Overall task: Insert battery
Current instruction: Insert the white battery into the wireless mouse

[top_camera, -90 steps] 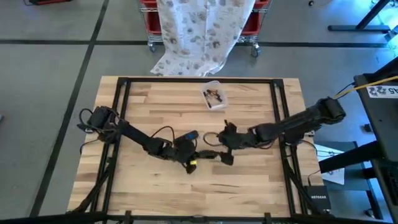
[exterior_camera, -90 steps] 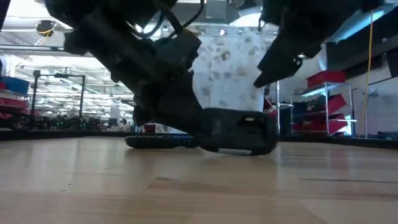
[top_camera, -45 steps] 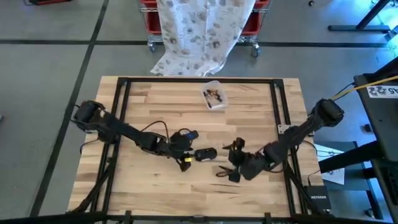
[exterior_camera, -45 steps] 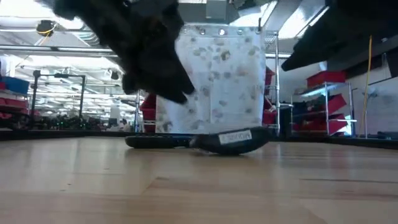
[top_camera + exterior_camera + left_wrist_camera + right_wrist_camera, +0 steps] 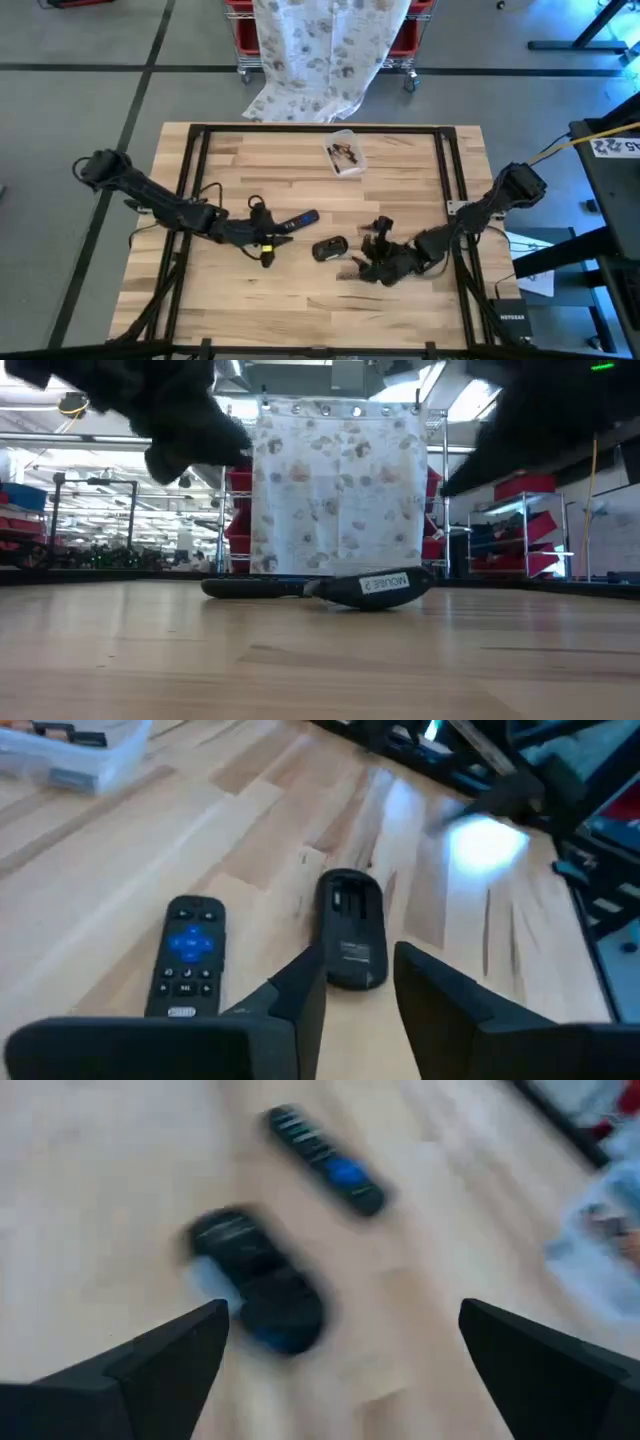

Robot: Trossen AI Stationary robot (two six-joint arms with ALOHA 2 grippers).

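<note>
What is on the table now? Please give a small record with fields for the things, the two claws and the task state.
mouse: black, lying free near the table's middle, label "MOUSE 2" showing in the low view
remote: black with blue button, beside the mouse, apart from it
plastic box: clear, small items inside, at the far edge
left claw: open, empty, near the remote
right claw: open, empty, beside the mouse
task state: nothing held by either claw

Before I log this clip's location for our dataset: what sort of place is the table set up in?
Probably a warehouse or workshop floor, not a home: a grey concrete floor marked with dark lines, a wheeled cart of red bins behind the table under a patterned sheet, and metal shelving under rows of ceiling lights.
</note>
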